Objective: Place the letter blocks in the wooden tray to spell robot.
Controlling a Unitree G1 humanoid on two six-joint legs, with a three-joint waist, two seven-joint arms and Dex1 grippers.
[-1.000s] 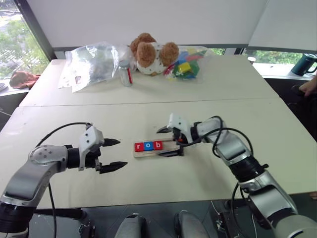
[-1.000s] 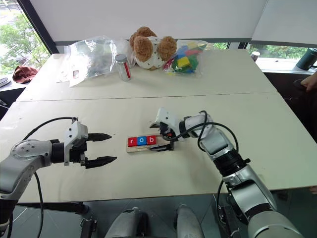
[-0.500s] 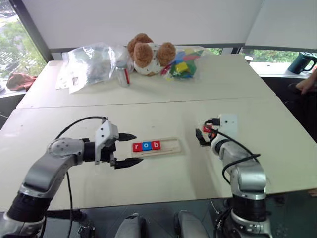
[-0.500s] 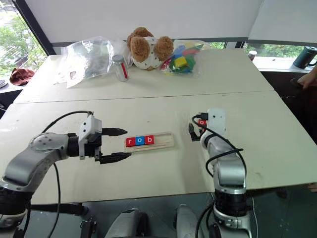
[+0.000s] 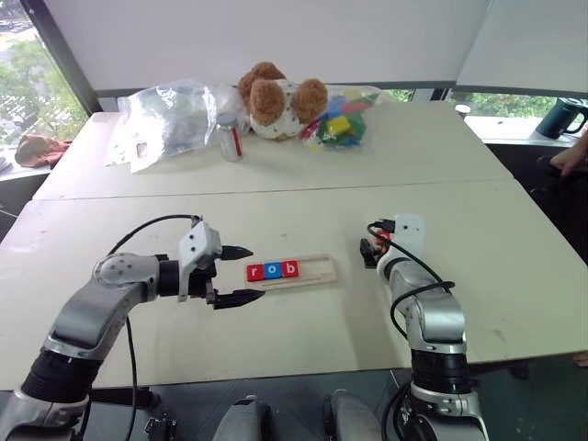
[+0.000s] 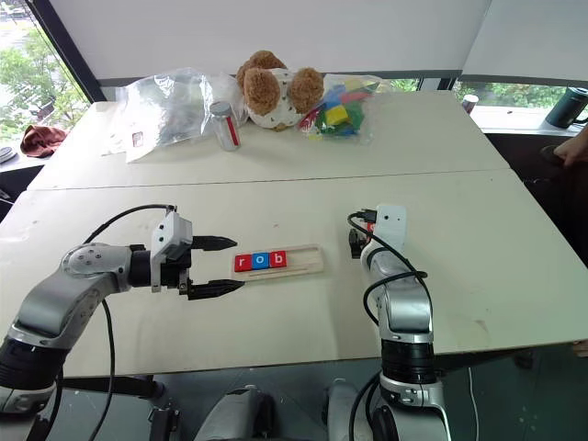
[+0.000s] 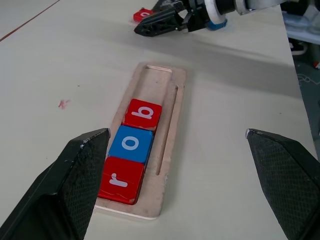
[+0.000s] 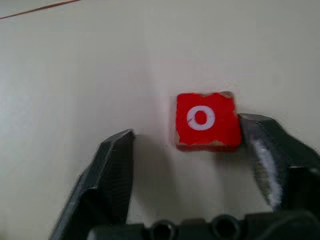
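1. Right gripper (image 8: 187, 150): fingers part-open on either side of the red "o" tile (image 8: 206, 121); one finger (image 8: 272, 155) touches the tile's edge, the other (image 8: 112, 172) stands apart from it; tile lies flat on the table (image 5: 276, 220), not lifted
2. Left gripper (image 5: 241, 275): fingers spread wide, nothing between them, pointing at the near end of the tray (image 7: 176, 117), just beside it
3. Tray: flat on the table between the two grippers, well apart from the right one; long axis across the robot's front
4. Tiles in tray: red "r" (image 7: 121, 180), blue "o" (image 7: 130, 144), red "b" (image 7: 143, 114), touching in a row at the left end; rest of the slot bare
5. Table, far edge: clear bag (image 5: 170, 115), jar (image 5: 231, 136), teddy bear (image 5: 278, 99), bagged coloured toys (image 5: 342, 121)
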